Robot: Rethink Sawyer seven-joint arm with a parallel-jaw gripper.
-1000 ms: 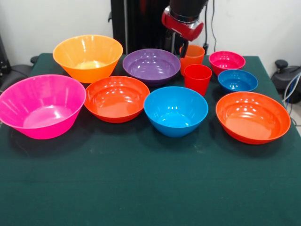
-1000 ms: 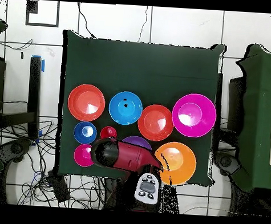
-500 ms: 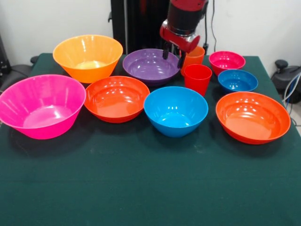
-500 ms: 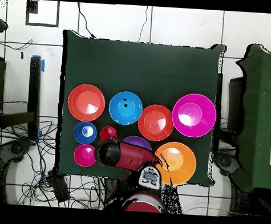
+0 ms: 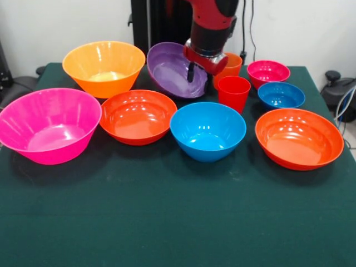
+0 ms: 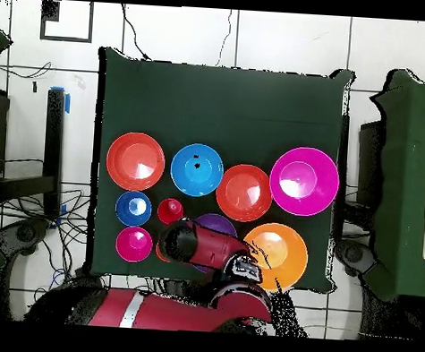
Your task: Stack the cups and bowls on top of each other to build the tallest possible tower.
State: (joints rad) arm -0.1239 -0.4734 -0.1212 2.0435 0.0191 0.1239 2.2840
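My gripper [image 5: 198,77] is shut on the right rim of the purple bowl [image 5: 169,69], which hangs tilted with its opening toward the left. One finger [image 5: 191,72] shows inside the bowl. The orange cup [image 5: 232,64] stands just behind the gripper and the red cup [image 5: 233,93] just to its right. The big pink bowl [image 5: 49,125], yellow-orange bowl [image 5: 103,67], two red-orange bowls [image 5: 138,115] [image 5: 298,138], medium blue bowl [image 5: 207,130], small blue bowl [image 5: 281,95] and small magenta bowl [image 5: 268,72] stand apart on the table. In the overhead view the arm [image 6: 207,247] hides the gripper and most of the purple bowl [image 6: 215,224].
The green cloth [image 5: 178,222] covers the table, with a wide bare stretch along its front. In the overhead view the far third of the cloth [image 6: 220,103] holds no objects. The robot's black pedestal [image 5: 158,25] stands behind the bowls.
The gripper came down to the purple bowl's right rim, closed on it and tipped it up off the table. The arm swung lower across the overhead view.
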